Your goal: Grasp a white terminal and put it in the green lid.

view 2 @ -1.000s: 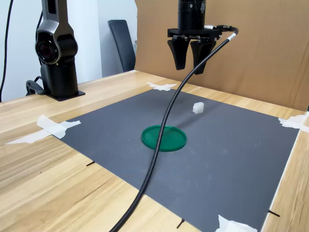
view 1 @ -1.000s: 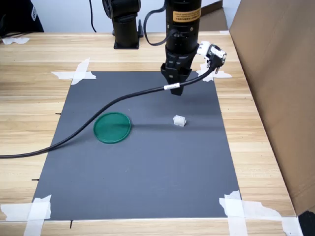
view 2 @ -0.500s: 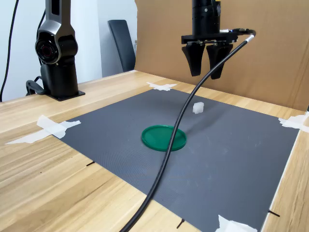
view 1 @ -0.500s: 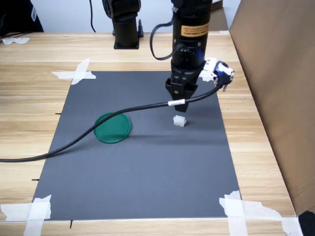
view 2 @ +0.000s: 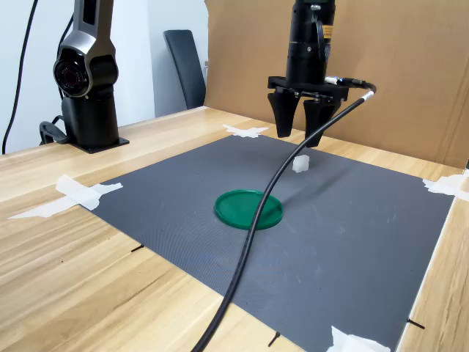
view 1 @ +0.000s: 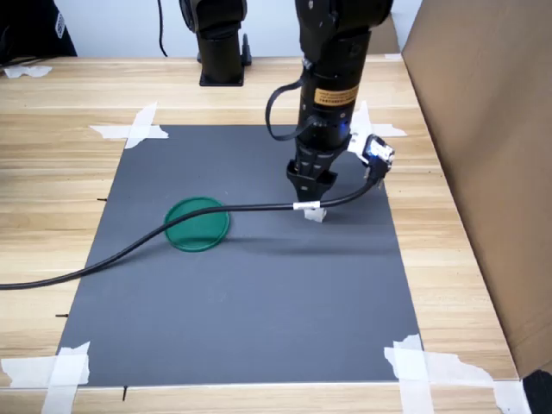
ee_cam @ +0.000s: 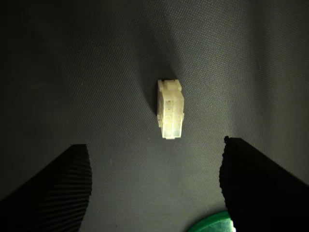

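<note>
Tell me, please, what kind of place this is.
Probably a robotics lab bench: a wooden table with a dark mat fixed by tape strips, a cardboard screen, and the robot's own base nearby.

Light wooden table (view 1: 52,172) carries a dark grey mat (view 1: 250,302), corners fixed with white tape strips (view 1: 134,129). On the mat: green lid (view 1: 197,223), white terminal (view 2: 300,163), trailing black cable (view 1: 103,263).

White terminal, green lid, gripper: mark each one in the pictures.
white terminal (ee_cam: 171,109), wrist view: middle of its body.
green lid (view 2: 248,210), second exterior view: centre of the disc.
gripper (view 2: 299,130), second exterior view: midway between the open fingertips.
</note>
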### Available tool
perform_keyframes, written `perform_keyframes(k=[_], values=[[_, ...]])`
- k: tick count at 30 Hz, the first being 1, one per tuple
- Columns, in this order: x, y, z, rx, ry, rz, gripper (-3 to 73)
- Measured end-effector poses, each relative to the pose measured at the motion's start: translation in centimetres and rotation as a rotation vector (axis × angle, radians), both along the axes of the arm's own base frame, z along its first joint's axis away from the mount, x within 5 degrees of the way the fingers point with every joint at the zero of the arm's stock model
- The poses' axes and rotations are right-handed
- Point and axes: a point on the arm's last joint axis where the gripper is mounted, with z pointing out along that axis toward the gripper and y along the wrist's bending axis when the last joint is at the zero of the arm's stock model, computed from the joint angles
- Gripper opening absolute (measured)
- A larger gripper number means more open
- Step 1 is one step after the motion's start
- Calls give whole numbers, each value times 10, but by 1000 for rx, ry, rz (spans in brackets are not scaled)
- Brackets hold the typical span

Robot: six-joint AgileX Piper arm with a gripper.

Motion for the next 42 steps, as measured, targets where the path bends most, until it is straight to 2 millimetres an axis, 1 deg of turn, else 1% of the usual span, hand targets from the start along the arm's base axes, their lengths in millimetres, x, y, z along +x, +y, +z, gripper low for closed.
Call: perform_keyframes(k=[5,12,13,18,21,23,27,33,35,38,42], values=[[0,0,-5,4,-18,9,649],[4,2,-4,28,-60,19,649],[6,3,-3,35,-91,28,649],[8,4,-4,31,-118,77,649],[5,2,-9,40,-91,98,649],[5,-4,-13,52,-70,80,649],[8,-10,-14,58,-74,64,649],[6,-11,-22,59,-62,75,647],[7,-10,-27,56,-49,67,647],[8,-10,-29,58,-50,61,647],[8,-5,-39,41,-30,62,647]])
